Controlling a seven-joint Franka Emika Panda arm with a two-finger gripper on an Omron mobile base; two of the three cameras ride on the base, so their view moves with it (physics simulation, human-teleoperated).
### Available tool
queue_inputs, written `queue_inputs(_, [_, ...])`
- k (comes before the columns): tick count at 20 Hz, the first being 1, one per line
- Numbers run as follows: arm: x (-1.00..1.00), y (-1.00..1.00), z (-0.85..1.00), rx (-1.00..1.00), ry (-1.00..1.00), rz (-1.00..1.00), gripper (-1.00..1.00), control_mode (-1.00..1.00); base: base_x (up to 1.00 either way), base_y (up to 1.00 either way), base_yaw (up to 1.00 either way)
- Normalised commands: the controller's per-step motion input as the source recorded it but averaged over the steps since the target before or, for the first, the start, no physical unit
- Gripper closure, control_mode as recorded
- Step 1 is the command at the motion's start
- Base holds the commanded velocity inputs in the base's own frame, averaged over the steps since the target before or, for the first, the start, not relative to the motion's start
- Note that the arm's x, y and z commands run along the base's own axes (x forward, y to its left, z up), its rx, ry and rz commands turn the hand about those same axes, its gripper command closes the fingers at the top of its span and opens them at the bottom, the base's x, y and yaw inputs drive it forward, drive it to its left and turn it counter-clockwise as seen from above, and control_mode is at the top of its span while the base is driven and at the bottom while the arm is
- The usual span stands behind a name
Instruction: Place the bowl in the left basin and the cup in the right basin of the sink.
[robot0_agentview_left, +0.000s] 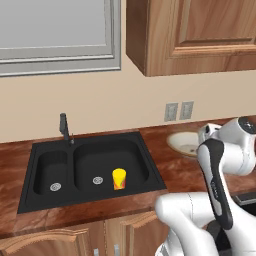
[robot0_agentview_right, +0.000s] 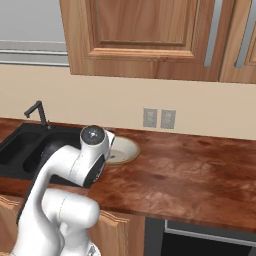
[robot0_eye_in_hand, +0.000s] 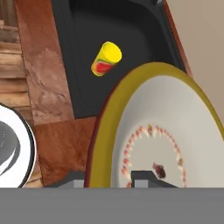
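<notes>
Cup (robot0_agentview_left: 119, 178) stands upright in the right basin (robot0_agentview_left: 107, 160), at 3 o'clock from its drain. Gripper (robot0_eye_in_hand: 109, 181) pinches the bowl (robot0_eye_in_hand: 166, 131) rim narrowly, 1 fingertip (robot0_eye_in_hand: 146, 178) inside, on the counter (robot0_agentview_left: 172, 170) at 3 o'clock of the sink (robot0_agentview_left: 30, 197).

Wooden cabinets (robot0_agentview_left: 190, 35) hang above two wall outlets (robot0_agentview_left: 178, 111).

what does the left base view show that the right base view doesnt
Left base view: the cup standing upright in the right basin, both silver drains, the whole left basin, and more of the window frame up top. Right base view: a long stretch of counter to the right. Both: the sink, faucet, bowl on the counter, wall outlets and the arm.
</notes>
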Motion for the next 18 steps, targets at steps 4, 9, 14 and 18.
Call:
queue_inputs(4, [-0.35,0.12,0.1,-0.03,0.0,0.06,1.0,-1.0,0.0,0.0,0.0])
queue_inputs(9, [-0.32,0.18,0.02,-0.05,-0.03,0.06,1.0,-1.0,0.0,0.0,0.0])
queue_inputs(14, [-0.17,0.23,0.0,-0.04,-0.06,0.03,1.0,-1.0,0.0,0.0,0.0])
queue_inputs(18, [0.0,0.15,0.0,-0.01,-0.05,0.0,1.0,-1.0,0.0,0.0,0.0])
